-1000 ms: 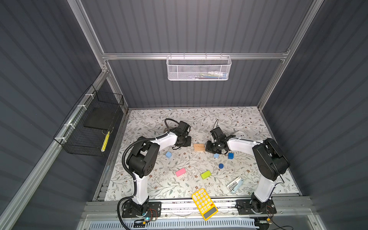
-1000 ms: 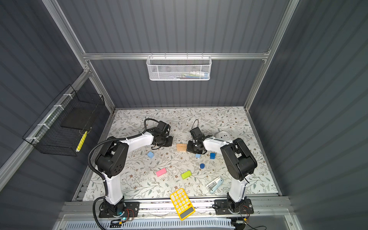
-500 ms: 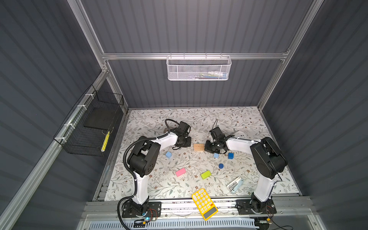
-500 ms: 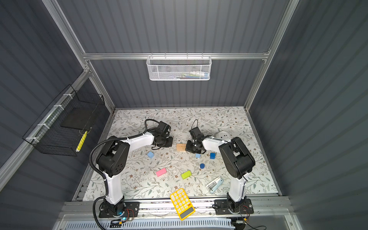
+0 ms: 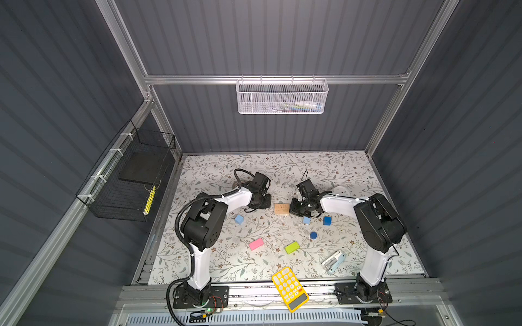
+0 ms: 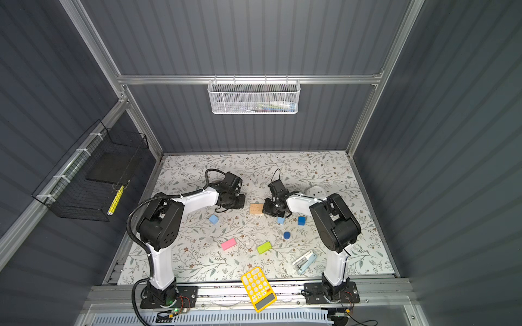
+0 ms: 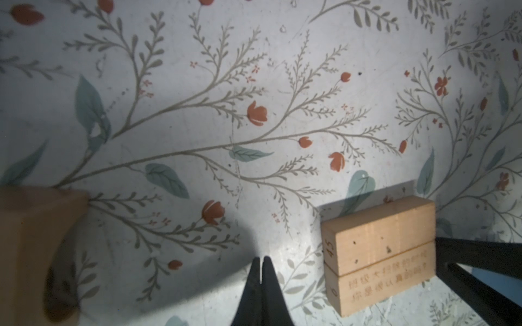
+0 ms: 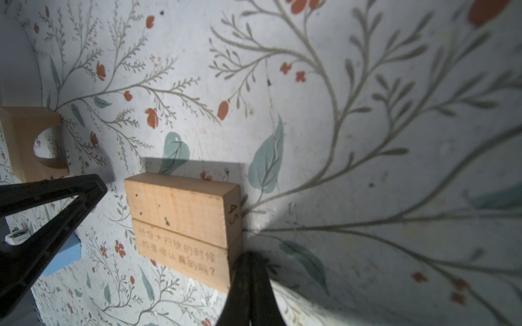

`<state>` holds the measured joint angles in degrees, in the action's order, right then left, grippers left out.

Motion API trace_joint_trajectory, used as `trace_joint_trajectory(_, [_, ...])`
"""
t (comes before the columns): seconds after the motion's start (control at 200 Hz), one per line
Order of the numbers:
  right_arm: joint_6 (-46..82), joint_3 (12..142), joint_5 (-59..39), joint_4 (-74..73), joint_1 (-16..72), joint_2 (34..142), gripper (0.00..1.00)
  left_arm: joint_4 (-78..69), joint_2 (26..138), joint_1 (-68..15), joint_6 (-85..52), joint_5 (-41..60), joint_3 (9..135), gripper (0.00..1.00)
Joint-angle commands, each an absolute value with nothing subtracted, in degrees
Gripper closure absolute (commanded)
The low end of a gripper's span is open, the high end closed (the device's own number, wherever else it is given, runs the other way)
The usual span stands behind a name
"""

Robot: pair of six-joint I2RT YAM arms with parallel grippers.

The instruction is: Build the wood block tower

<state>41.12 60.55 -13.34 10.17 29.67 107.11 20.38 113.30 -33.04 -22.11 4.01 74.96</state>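
Top views: my left gripper (image 5: 267, 201) at nine o'clock of the tan bars (image 5: 281, 209), right gripper (image 5: 293, 207) at three, both pressed together

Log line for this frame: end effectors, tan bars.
tan bars: side-by-side, unstacked | left end effector: shut, empty | right end effector: shut, empty, beside tan bars

left pincer (image 7: 261, 259) closed, empty | tan bars (image 7: 378, 240) side by side nearby | blurred tan piece (image 7: 31, 242), possibly a block

Tan bars (image 8: 180, 214): bare matt wood. Floral table cover (image 7: 254, 70): smooth, scuffed. Calculator (image 5: 289, 288): yellow plastic.
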Motion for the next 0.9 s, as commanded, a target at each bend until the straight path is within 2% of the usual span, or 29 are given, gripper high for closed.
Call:
trace_joint_trajectory(0.0, [41.65,60.83,-12.55,12.16,29.60,108.30,1.00,21.79,114.58,-33.05,-21.45,3.87,76.73,0.94])
trace_joint_trajectory(0.25, [41.75,59.73,-10.54,13.42,29.54,106.48,1.00,22.57,113.32,-33.04,-21.19,3.98,76.54,0.96])
trace_joint_trajectory(0.405, [41.40,59.25,-8.27,14.75,29.47,104.89,1.00,24.01,111.25,-33.04,-20.76,2.25,76.29,1.00])
trace_joint_trajectory(0.705, [40.26,59.41,-7.78,15.34,29.36,99.83,1.00,25.01,103.17,-33.07,-21.06,0.35,75.23,1.00])
trace_joint_trajectory(0.815, [39.83,59.57,-8.09,15.11,29.29,97.65,1.00,27.78,100.05,-33.05,-20.01,-2.72,75.87,0.93])
trace_joint_trajectory(0.895, [39.22,59.50,-8.08,15.25,29.18,96.15,1.00,31.19,98.85,-33.04,-19.13,-6.62,76.56,0.82])
